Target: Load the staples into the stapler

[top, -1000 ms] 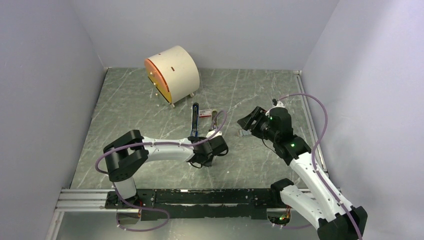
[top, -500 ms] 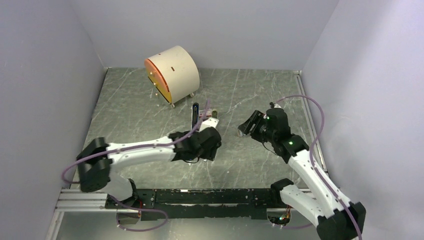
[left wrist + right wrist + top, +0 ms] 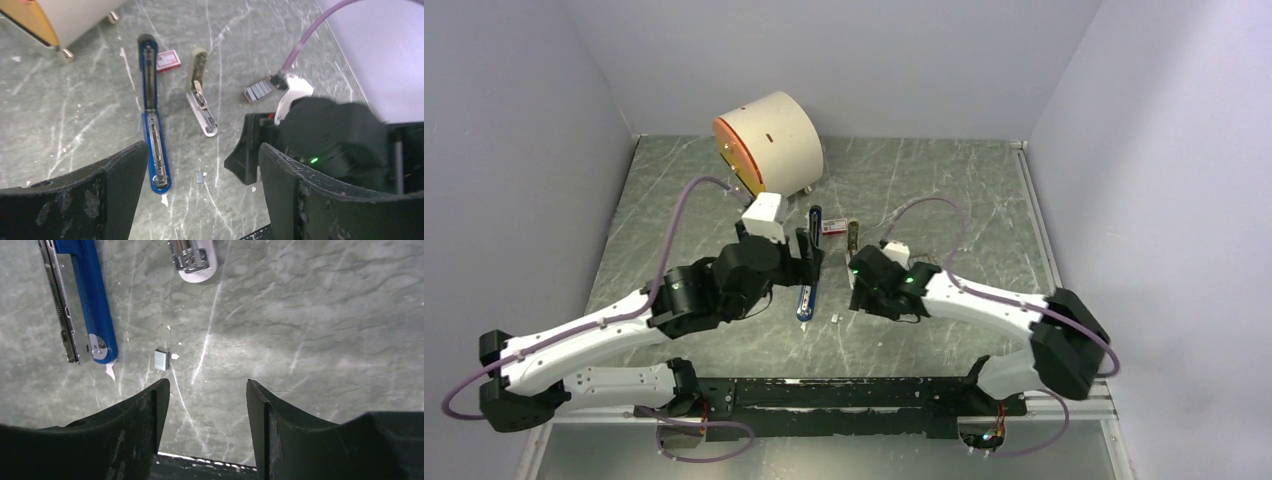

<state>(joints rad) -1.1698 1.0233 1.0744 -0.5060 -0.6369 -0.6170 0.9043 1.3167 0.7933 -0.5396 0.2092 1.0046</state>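
Observation:
The blue stapler [image 3: 808,285] lies opened out flat on the table, its silver channel [image 3: 65,310] facing up. The staples [image 3: 834,319], a tiny grey strip, lie loose on the table just right of the stapler's near end [image 3: 159,172]. In the wrist views the staples [image 3: 199,176] [image 3: 161,360] sit ahead of both sets of jaws, untouched. My left gripper [image 3: 809,262] [image 3: 202,146] hovers open above the stapler, holding nothing. My right gripper [image 3: 853,288] [image 3: 207,383] is open and empty, just right of the staples.
A grey-green stapler [image 3: 852,240] [image 3: 202,102] lies right of the blue one, with a small red box [image 3: 832,227] between their far ends. A wooden drum with an orange face [image 3: 769,145] stands at the back left. A grey ridged block [image 3: 259,91] lies behind the right wrist.
The left gripper has opened, moved away from the staples and risen toward the back. The right arm has swung from the right side to the middle, beside the staples.

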